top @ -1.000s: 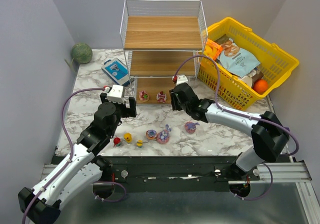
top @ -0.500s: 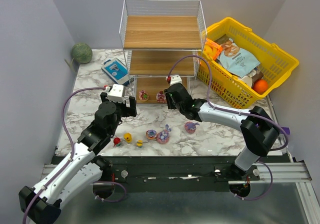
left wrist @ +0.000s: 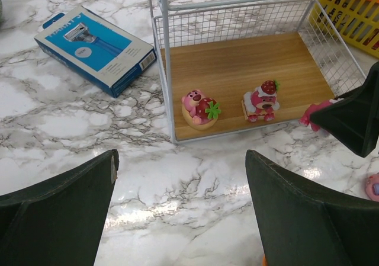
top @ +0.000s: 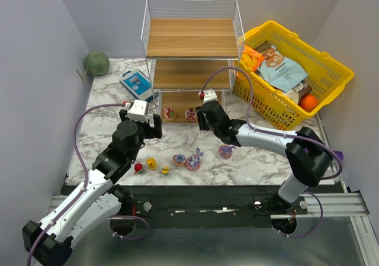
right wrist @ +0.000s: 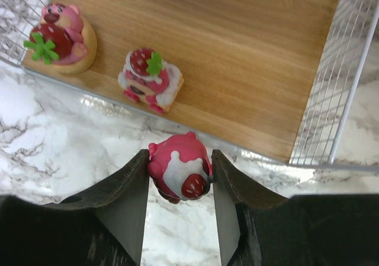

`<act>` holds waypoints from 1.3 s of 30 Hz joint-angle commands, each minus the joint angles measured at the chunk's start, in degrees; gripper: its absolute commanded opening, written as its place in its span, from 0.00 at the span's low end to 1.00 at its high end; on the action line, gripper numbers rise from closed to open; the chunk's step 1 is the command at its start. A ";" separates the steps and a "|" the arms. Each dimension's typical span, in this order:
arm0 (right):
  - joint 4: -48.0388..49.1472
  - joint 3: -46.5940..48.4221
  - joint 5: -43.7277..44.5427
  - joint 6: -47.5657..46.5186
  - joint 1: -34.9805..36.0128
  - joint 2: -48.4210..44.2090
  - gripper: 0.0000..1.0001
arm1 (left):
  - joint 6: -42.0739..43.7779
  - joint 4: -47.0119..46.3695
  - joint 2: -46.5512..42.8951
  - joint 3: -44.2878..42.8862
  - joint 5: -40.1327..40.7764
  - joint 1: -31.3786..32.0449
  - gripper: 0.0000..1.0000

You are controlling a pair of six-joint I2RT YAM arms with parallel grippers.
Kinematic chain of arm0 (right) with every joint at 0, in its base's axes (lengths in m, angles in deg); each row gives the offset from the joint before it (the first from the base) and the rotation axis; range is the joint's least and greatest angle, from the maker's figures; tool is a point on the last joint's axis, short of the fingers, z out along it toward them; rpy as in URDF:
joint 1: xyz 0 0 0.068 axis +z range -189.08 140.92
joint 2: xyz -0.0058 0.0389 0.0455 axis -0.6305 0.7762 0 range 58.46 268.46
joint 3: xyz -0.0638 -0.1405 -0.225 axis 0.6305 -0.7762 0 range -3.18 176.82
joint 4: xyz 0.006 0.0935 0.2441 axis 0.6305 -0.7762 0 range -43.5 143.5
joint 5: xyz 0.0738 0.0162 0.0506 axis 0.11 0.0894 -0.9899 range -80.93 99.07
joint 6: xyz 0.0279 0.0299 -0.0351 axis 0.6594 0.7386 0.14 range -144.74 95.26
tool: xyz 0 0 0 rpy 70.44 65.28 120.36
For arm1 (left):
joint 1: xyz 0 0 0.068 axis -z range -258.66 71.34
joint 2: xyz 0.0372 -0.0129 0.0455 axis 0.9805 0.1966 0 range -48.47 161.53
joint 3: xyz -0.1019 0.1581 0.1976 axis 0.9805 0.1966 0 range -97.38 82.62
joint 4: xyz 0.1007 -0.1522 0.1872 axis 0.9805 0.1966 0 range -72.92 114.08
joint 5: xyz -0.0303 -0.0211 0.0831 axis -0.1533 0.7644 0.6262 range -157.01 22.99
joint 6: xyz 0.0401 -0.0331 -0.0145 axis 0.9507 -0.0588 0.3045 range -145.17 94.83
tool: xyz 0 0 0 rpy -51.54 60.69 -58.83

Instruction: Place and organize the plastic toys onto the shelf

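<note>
Your shelf (top: 192, 38) stands at the table's far edge, with a tart toy (right wrist: 59, 38) and a cake toy (right wrist: 151, 79) upright on its bottom board. The right gripper (right wrist: 179, 159) pinches a pink-red toy (right wrist: 177, 174) just in front of it, and six loose toys (top: 179, 159) line the near edge.

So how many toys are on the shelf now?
2, both on the bottom board: a tart-like toy front left, a cake-like toy beside it. A third toy sits in the right gripper, short of the board.
</note>
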 commanded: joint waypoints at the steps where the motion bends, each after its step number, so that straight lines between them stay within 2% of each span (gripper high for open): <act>1: -1.75 -3.70 -1.67 2.52 -0.49 -2.34 0.20 | -0.73 -1.14 0.26 -0.23 -0.78 -0.52 0.96; 8: -1.66 -5.72 -0.97 5.07 0.04 -1.82 0.20 | -0.81 -1.13 0.26 -0.32 -0.96 -0.52 0.96; 18: -0.26 -2.04 1.94 4.37 -1.80 3.72 0.20 | -0.81 -0.61 -0.09 -0.50 -0.96 -0.61 0.96; 39: 6.95 -1.95 9.58 4.37 -4.88 5.29 0.20 | -1.43 -0.08 -0.44 0.29 -1.49 -0.61 0.96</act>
